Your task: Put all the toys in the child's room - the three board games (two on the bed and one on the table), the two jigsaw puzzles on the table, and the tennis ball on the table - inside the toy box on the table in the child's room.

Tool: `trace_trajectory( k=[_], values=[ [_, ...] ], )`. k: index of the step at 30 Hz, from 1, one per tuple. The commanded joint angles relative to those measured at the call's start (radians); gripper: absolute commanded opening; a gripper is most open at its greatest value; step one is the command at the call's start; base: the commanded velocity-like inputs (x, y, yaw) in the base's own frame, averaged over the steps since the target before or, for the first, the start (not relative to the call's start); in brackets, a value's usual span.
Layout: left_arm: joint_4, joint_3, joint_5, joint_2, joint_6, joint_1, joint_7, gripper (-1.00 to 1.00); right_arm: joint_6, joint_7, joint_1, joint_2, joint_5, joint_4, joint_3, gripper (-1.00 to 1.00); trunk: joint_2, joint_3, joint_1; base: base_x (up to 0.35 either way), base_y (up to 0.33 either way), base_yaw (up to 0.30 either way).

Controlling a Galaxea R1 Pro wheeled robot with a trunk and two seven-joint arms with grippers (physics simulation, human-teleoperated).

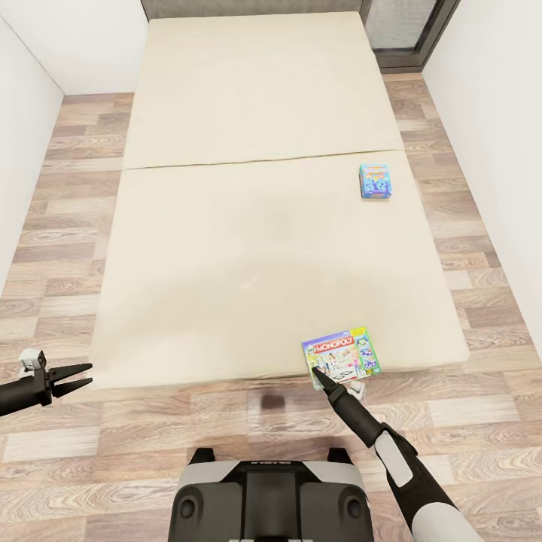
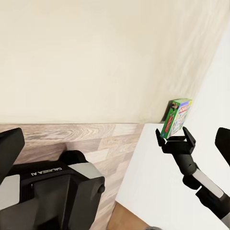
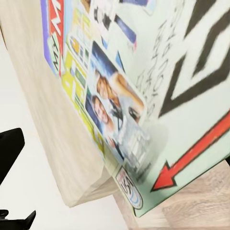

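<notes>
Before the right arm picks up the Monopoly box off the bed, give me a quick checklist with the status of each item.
1. Right gripper at the Monopoly box: ok, its tip meets the box's near edge.
2. Jaws closed on the box: cannot tell.
3. Box reachable: ok, it overhangs the near edge of the bed.
4. Left gripper out of the way: ok, open over the floor off the bed's near left corner.
5. Second game box located: ok, farther up the bed by its right edge.
</notes>
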Motion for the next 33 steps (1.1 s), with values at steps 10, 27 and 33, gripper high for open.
trace_trajectory(
  k=[10, 27, 33],
  values=[
    [0.000, 0.001, -0.002, -0.001, 0.011, 0.000, -0.004, 1.00, 0.010, 0.007, 0.000, 0.001, -0.004, 0.000, -0.004, 1.00, 0.000, 0.000, 0.000, 0.000, 0.000, 0.000],
    [0.000, 0.001, -0.002, -0.001, 0.011, 0.000, -0.004, 1.00, 0.010, 0.048, 0.000, -0.005, -0.005, 0.000, -0.007, 1.00, 0.000, 0.000, 0.000, 0.000, 0.000, 0.000],
    [0.000, 0.001, -0.002, -0.001, 0.011, 0.000, -0.004, 1.00, 0.010, 0.051, 0.000, -0.008, -0.006, 0.000, -0.007, 1.00, 0.000, 0.000, 0.000, 0.000, 0.000, 0.000]
  ],
)
